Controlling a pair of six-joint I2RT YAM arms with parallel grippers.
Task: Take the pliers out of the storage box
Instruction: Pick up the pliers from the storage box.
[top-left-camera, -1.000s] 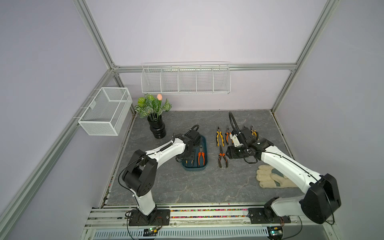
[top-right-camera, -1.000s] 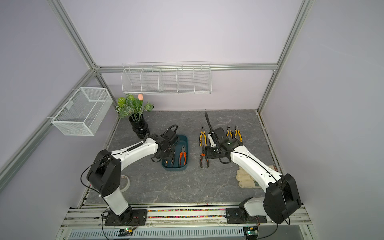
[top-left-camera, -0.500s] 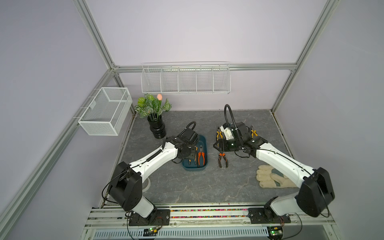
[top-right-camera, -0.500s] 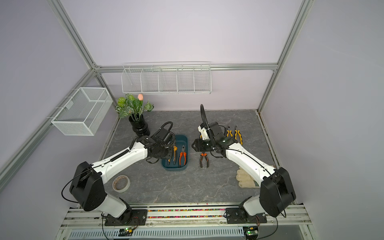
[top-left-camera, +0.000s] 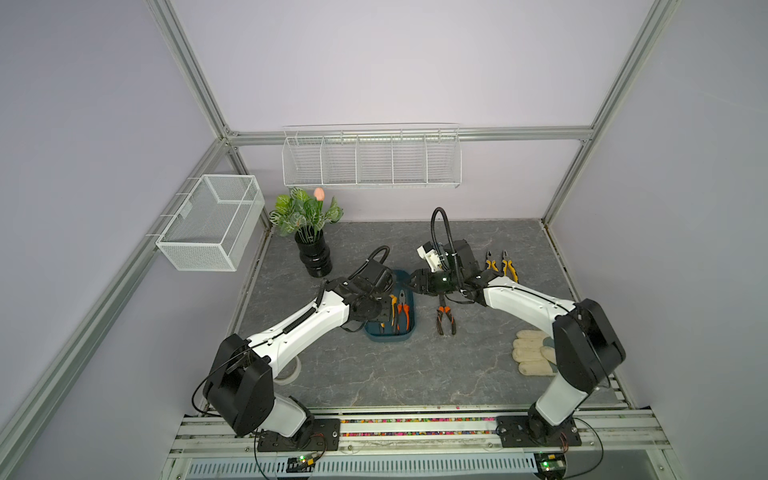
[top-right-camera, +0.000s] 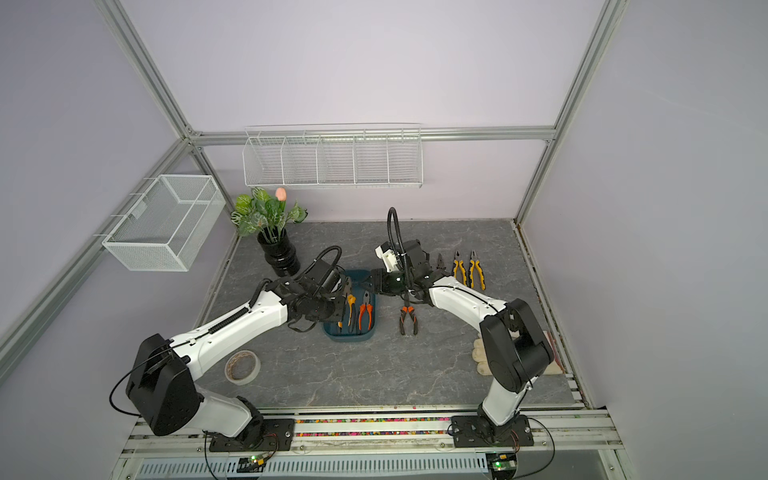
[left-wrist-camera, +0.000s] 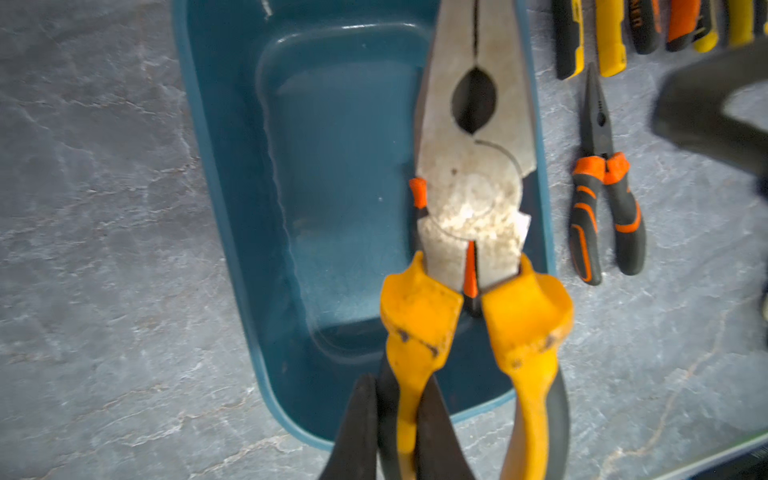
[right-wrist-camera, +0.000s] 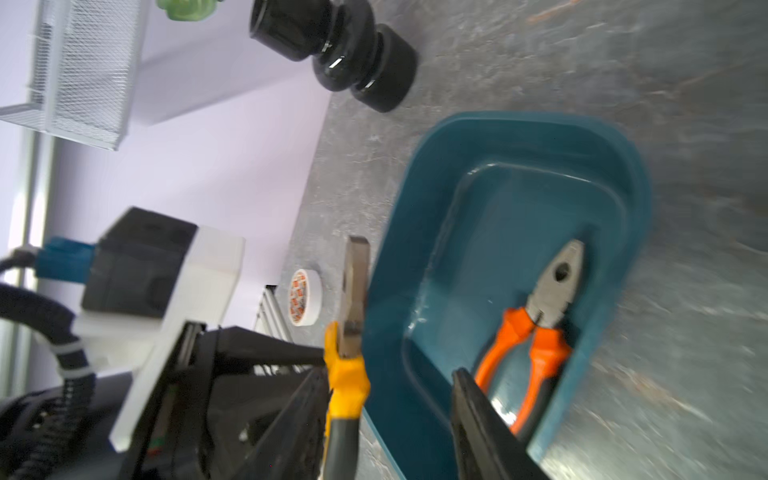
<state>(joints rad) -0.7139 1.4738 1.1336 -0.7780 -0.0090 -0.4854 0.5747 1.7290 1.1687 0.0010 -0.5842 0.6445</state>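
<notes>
Tape roll (top-right-camera: 242, 365) lies whole beside my left arm in a top view. My left gripper (left-wrist-camera: 398, 399) is clamped on the handles of the yellow-handled pliers (left-wrist-camera: 471, 199), held above the storage box (left-wrist-camera: 232, 208). My right wrist view shows plainly the orange-handled pliers (right-wrist-camera: 536, 332) lying inside that box. My right gripper (top-left-camera: 410, 283) hangs part-open and empty at the box's far end. A second ago it stood further right, over the long-nose pliers (top-left-camera: 444, 320) on the table (top-left-camera: 374, 374).
</notes>
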